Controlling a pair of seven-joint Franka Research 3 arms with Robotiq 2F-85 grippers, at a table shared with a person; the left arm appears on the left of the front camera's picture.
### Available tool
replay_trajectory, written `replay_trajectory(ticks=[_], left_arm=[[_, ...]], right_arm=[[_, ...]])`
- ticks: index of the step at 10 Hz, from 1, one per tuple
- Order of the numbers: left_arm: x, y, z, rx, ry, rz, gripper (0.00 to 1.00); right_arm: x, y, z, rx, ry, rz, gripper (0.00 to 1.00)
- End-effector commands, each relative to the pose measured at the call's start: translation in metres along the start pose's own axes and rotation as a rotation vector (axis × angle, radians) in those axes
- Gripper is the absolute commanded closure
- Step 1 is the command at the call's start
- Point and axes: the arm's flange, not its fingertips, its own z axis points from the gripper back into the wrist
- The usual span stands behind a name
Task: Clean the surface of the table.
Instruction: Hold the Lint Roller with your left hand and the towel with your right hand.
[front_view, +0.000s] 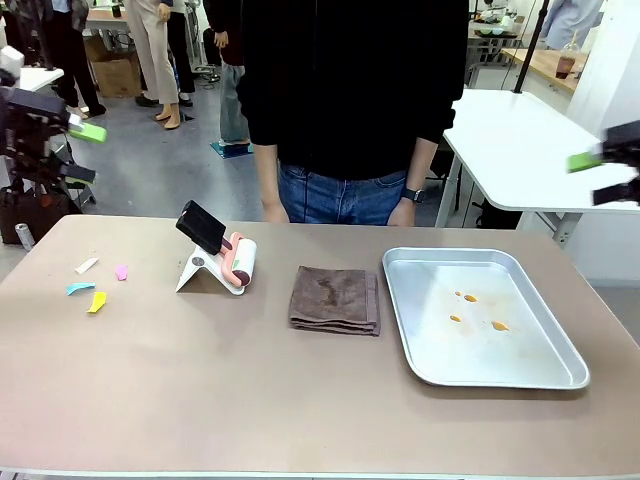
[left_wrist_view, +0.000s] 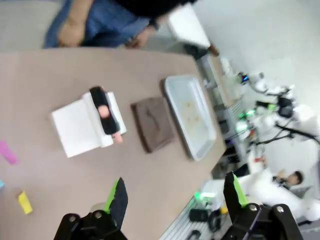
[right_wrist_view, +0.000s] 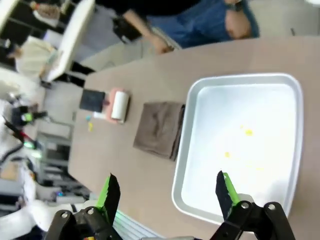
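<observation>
As scraps (front_view: 97, 301) are lying on the table (front_view: 300, 400) in front view, I'm judging cleaning unstarted, left wrist view showing left gripper (left_wrist_view: 175, 181) spread above it, right wrist view showing right gripper (right_wrist_view: 166, 177) spread over the tray (right_wrist_view: 265, 110).

Matt tabletop, dull metal, soft cloth

The tabletop (front_view: 200, 390) is smooth and matt, beige-brown with a thin pale edge. The tray (front_view: 520, 355) near its right edge is silvery metal with a soft sheen (a few orange smears mar it). The folded brown cloth (front_view: 334, 298) looks napped and slightly creased. The roller (front_view: 238, 262) looks like smooth pink and white plastic.
</observation>
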Motion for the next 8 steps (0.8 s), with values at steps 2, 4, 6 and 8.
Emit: replay_trajectory(ticks=[2, 4, 6, 8], left_arm=[[0.01, -0.02, -0.024, 0.302, 0.285, -0.007, 0.0], [0.027, -0.023, -0.03, 0.406, 0.372, -0.006, 0.0], [0.046, -0.02, -0.046, 0.408, 0.395, -0.024, 0.0], [0.059, -0.006, -0.067, 0.372, 0.414, 0.047, 0.0]], right_arm=[[0.012, 0.052, -0.094, -0.115, 0.1, 0.181, 0.0], [0.008, 0.09, -0.155, -0.181, 0.177, 0.304, 0.0], [-0.006, 0.118, -0.207, -0.223, 0.284, 0.401, 0.0], [-0.015, 0.127, -0.24, -0.236, 0.338, 0.405, 0.0]])
